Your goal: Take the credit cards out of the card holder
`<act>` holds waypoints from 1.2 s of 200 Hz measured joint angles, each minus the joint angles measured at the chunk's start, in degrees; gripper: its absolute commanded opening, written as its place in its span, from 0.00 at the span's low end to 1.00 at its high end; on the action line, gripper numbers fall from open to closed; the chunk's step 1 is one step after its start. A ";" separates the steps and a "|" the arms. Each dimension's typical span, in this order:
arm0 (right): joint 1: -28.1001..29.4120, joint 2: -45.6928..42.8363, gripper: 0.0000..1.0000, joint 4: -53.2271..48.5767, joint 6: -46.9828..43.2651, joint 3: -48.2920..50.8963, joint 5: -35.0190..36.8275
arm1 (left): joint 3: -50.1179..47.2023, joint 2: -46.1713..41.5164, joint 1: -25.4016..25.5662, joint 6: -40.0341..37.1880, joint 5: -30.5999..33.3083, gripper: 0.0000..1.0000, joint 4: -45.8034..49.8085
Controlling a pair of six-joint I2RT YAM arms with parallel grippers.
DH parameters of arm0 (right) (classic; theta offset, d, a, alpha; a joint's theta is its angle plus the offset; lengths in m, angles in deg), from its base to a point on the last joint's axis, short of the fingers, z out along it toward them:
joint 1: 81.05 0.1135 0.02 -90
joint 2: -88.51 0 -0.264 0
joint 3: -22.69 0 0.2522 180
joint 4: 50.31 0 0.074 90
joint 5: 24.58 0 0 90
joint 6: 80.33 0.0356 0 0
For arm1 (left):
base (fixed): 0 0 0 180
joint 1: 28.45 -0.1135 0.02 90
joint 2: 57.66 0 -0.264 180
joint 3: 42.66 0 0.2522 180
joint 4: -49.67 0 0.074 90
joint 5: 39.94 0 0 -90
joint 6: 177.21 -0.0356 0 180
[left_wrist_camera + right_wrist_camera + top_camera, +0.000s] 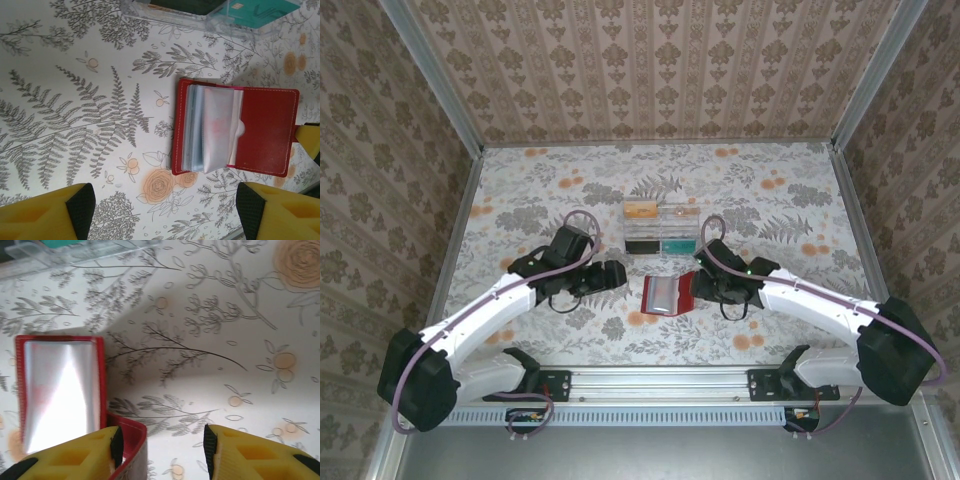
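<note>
The card holder (pixel 668 295) lies open on the flowered table between my two grippers, red cover down and its clear sleeves (pixel 215 130) fanned upward. There are credit cards in the clear tray behind the holder; I cannot tell whether any sits in the pale sleeves. My left gripper (pixel 610 275) hovers open just left of the holder, with bare table between its fingers (pixel 165 215). My right gripper (pixel 705 285) is at the holder's right edge with its jaws apart (pixel 162 445). The red flap (pixel 131 436) curls up against its left finger, and the other finger stands clear.
A clear plastic compartment tray (pixel 660 228) stands just behind the holder, with flat teal, dark and tan cards in it; its edge (pixel 200 20) is close to the holder's far side. Patterned walls enclose the table, and there is open floral surface to the left and right.
</note>
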 measured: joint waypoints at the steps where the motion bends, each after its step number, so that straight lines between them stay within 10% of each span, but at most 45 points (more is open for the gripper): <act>1: 0.00 0.07 0.50 0.17 -0.02 -0.09 -0.09 | 0.02 0.02 0.02 0.00 0.00 0.77 -0.02; 70: 0.00 4.42 0.06 2.32 -0.22 -0.90 -1.90 | 0.72 6.10 4.02 -0.15 -2.21 0.54 -4.96; 240: 0.00 12.79 0.02 4.94 -3.30 -1.66 -1.90 | 3.50 23.06 7.89 0.87 -7.91 0.44 -15.47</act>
